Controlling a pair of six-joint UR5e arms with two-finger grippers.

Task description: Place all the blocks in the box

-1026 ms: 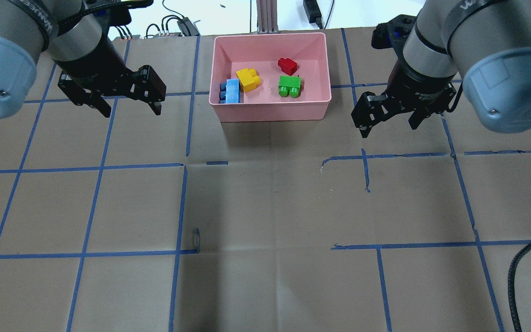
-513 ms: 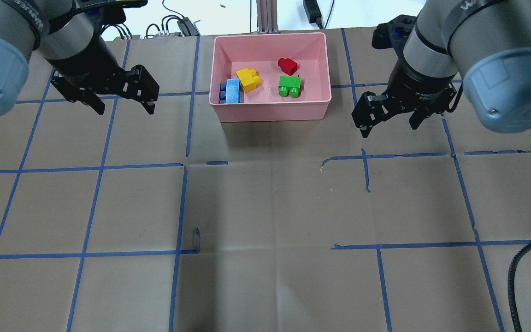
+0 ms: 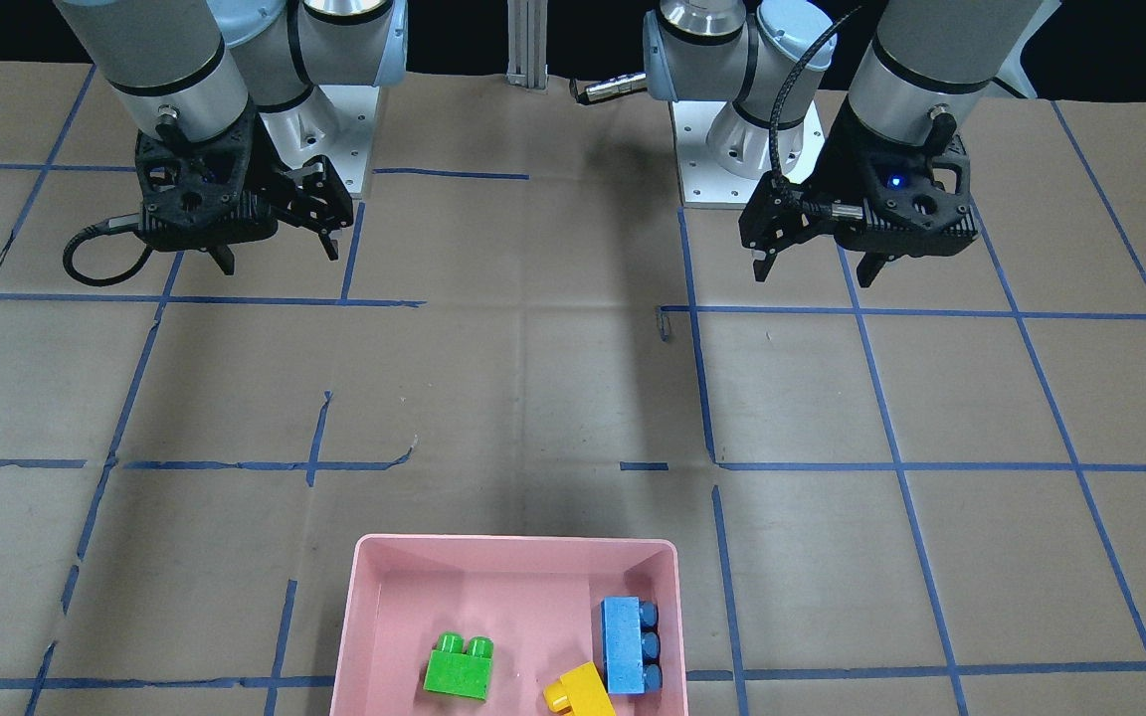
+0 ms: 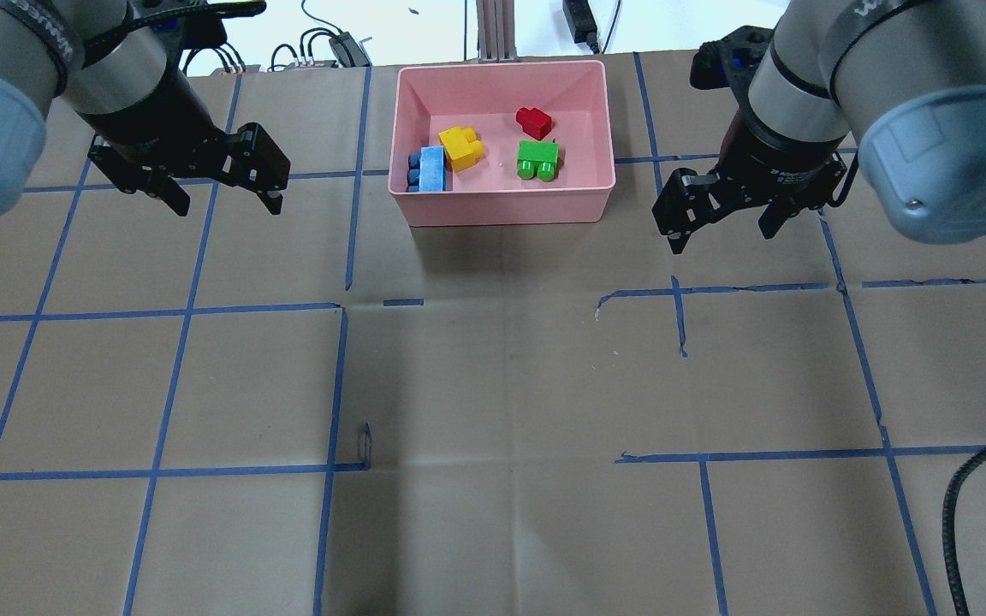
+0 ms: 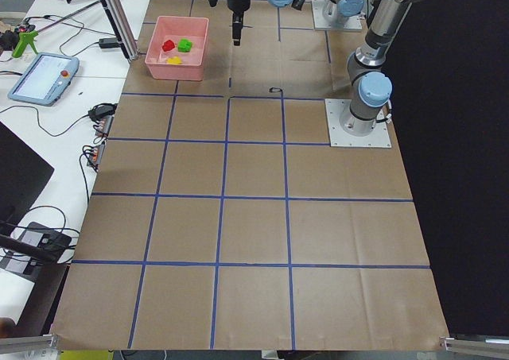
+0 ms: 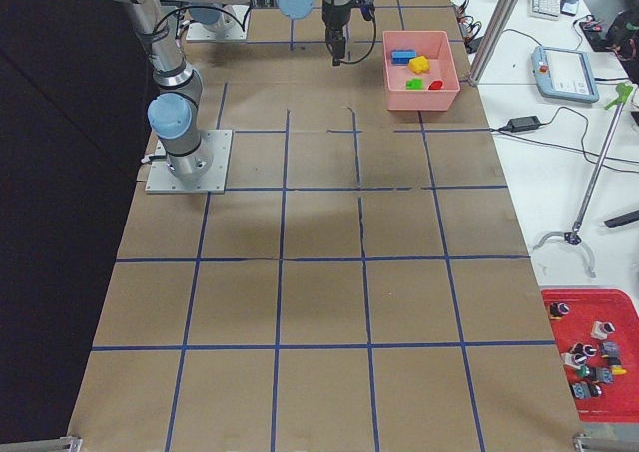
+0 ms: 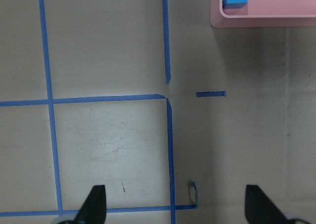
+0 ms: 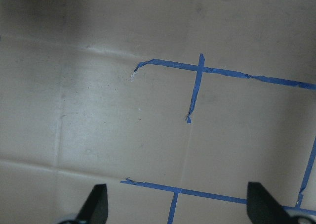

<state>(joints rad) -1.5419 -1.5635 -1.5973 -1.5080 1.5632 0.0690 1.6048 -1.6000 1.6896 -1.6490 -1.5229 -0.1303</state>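
Observation:
The pink box (image 4: 501, 207) stands at the far middle of the table. In it lie the blue block (image 4: 430, 168), the yellow block (image 4: 461, 148), the red block (image 4: 534, 122) and the green block (image 4: 537, 160). My left gripper (image 4: 226, 204) is open and empty, hovering left of the box. My right gripper (image 4: 722, 238) is open and empty, right of the box and slightly nearer. The front-facing view shows the box (image 3: 379, 617) with the green (image 3: 460, 668), blue (image 3: 628, 644) and yellow (image 3: 578, 691) blocks; the red one is cut off there. The left wrist view catches the box corner (image 7: 266, 21).
Brown paper with blue tape lines covers the table. A black cable (image 4: 972, 496) curves in at the near right. An aluminium post (image 4: 493, 30) stands just behind the box. The arm bases (image 3: 334, 109) sit at my side of the table.
My left gripper has barely moved, still open. The right gripper and all the blocks have not moved.

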